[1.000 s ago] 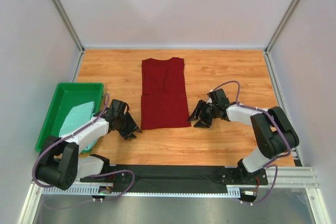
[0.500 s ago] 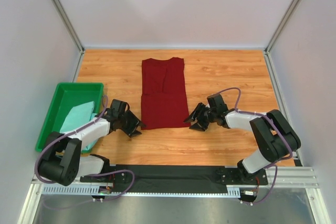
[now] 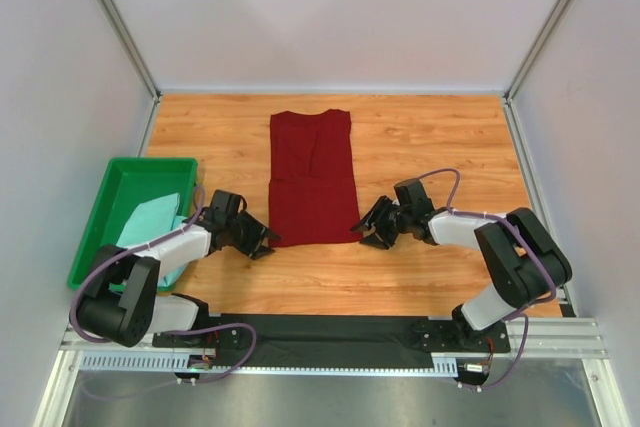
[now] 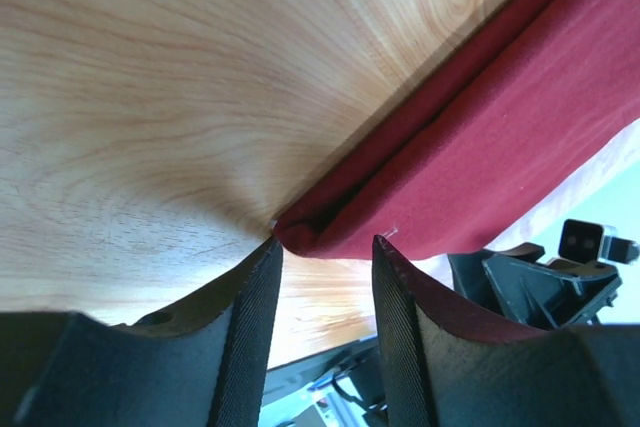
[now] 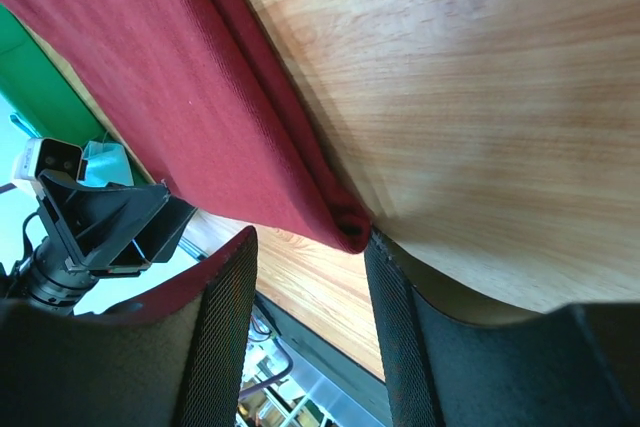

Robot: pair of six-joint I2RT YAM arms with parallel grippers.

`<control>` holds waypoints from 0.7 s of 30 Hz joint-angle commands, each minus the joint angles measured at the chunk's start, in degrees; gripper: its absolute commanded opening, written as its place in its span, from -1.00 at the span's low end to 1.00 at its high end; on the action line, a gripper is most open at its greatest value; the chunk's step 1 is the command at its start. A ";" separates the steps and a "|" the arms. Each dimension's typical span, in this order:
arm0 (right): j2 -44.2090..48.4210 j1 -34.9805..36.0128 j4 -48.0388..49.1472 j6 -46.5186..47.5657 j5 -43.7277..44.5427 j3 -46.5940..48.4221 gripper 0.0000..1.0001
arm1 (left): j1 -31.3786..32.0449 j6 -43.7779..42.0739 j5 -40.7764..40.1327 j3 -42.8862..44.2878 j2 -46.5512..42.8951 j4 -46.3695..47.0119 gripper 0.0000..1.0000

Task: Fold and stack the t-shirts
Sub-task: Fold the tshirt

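Observation:
The maroon t-shirt (image 3: 312, 177) lies folded into a long strip in the middle of the wooden table. My left gripper (image 3: 262, 239) is open at its near left corner; in the left wrist view the corner (image 4: 330, 232) sits just ahead of the open gripper (image 4: 325, 252). My right gripper (image 3: 368, 230) is open at the near right corner; in the right wrist view the folded corner (image 5: 345, 227) lies at the tips of the open gripper (image 5: 310, 247). The mint t-shirt (image 3: 150, 222) lies in the green tray (image 3: 115, 182).
The green tray stands at the left edge of the table. Grey walls and metal posts enclose the table. A black strip (image 3: 330, 329) runs along the near edge between the arm bases.
Both grippers have barely moved at the shirt's near corners. The shirt has not moved.

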State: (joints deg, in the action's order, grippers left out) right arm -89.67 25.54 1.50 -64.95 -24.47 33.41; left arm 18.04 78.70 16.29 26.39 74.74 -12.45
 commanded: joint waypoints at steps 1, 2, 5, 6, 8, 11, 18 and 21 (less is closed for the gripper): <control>-3.58 0.21 -4.57 1.05 9.26 -1.94 -0.01 | -0.72 0.58 -6.10 -3.19 2.34 -3.90 -0.02; -3.84 0.21 -4.31 0.62 9.26 -1.77 -0.02 | -0.90 0.58 -6.27 -3.10 2.60 -3.64 -0.04; -5.34 0.21 -4.22 -0.52 8.74 -1.59 -0.08 | -1.52 0.14 -6.71 -3.19 3.31 -3.29 -0.10; -5.78 0.21 -4.22 -0.70 8.74 -1.33 -0.10 | -1.69 -0.03 -6.89 -3.10 3.48 -3.02 -0.16; -6.65 0.30 -4.57 -1.41 8.47 -1.15 -0.23 | -1.96 -0.30 -6.80 -3.10 4.18 -1.97 -0.23; -7.71 0.21 -4.31 -2.55 8.12 -0.89 -0.31 | -2.40 -1.08 -6.45 -2.84 5.50 -1.01 -0.42; -6.93 0.21 -7.82 2.53 7.07 1.31 -0.99 | -3.10 -9.42 -6.97 1.55 5.86 -5.47 -1.00; -3.51 0.13 -10.63 7.37 6.19 1.05 -1.00 | -3.10 -13.21 -8.29 3.40 1.83 -10.66 -1.00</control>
State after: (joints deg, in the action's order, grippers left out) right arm -94.32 25.54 1.26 -65.06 -24.82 36.01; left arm 15.75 72.77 16.10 28.93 78.37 -13.04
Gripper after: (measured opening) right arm 0.024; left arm 0.015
